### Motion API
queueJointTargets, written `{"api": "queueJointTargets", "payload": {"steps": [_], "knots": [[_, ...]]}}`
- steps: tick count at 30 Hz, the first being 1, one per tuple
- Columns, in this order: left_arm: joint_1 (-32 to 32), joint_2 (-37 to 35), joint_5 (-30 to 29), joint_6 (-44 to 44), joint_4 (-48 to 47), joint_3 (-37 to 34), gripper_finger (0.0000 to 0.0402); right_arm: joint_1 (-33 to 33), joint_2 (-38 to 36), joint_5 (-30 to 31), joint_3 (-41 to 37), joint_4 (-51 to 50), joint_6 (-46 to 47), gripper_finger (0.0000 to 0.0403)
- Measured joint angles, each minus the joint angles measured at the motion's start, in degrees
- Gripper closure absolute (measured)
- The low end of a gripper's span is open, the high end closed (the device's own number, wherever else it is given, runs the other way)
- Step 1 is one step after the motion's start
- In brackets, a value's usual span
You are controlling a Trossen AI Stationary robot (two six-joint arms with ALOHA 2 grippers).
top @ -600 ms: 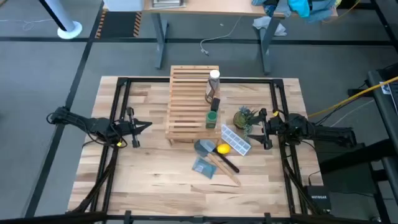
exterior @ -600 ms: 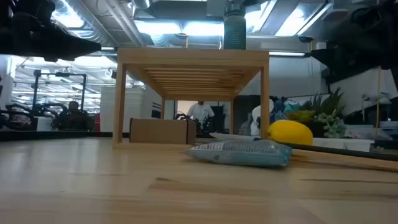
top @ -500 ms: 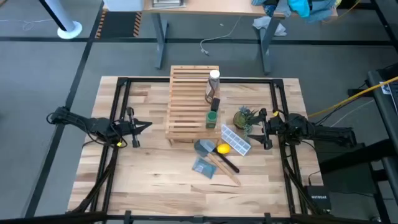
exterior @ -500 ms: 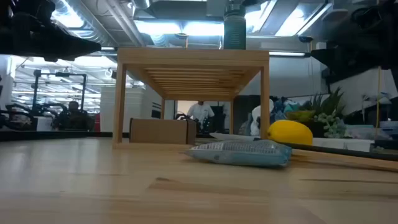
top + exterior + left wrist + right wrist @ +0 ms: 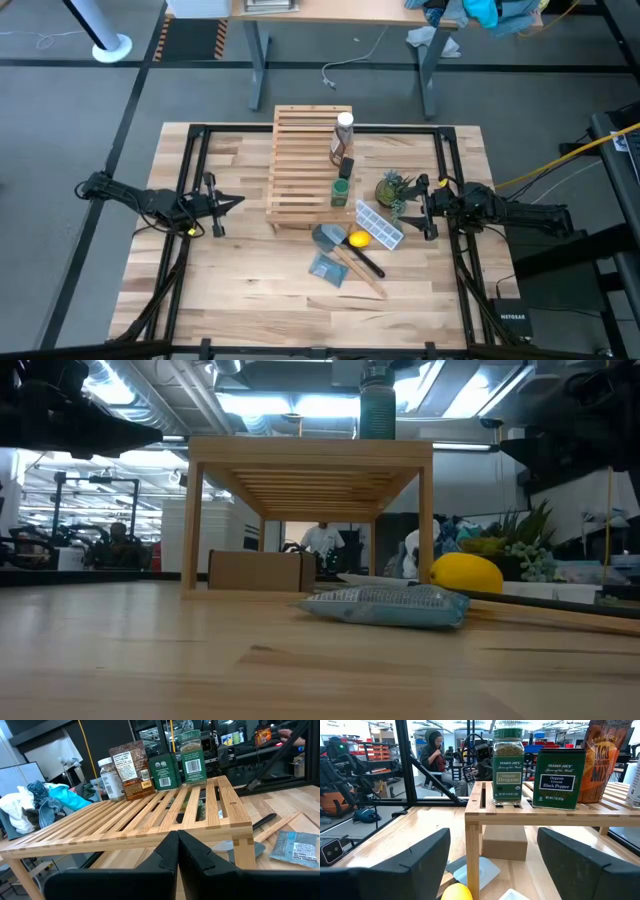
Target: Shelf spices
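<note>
From above, nothing has moved: four spices line the shelf's (image 5: 305,170) right edge, both arms parked well off it. Left wrist: left gripper (image 5: 178,851) pinched together, empty. Right wrist: right gripper (image 5: 492,865) spread apart, facing oregano jar (image 5: 507,766) and black pepper tin (image 5: 558,778). Shelving looks finished.

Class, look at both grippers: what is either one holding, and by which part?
Nothing is held. The left gripper has its fingers shut on nothing, and the right gripper has its fingers open and empty, facing the shelf.

On the shelf (image 5: 300,165) stand four spices: one white-capped bottle (image 5: 344,124), one brown packet (image 5: 130,769), one dark tin (image 5: 558,777), one green-lidded jar (image 5: 507,765).
</note>
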Motion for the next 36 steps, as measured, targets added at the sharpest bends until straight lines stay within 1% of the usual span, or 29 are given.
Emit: {"api": "queueJointTargets", "payload": {"steps": [33, 35, 36], "knots": [[0.00, -0.01, 0.00, -0.14, 0.02, 0.00, 0.0400, 0.02, -0.01, 0.00, 0.01, 0.04, -0.10, 0.0096], [0.00, 0.00, 0.03, -3.16, 0.02, 0.00, 0.0400, 0.02, -0.01, 0.01, 0.00, 0.06, -0.10, 0.0096], [0.00, 0.00, 0.11, -6.50, 0.00, 0.00, 0.0400, 0.02, -0.01, 0.00, 0.00, 0.07, -0.10, 0.0096]]}}
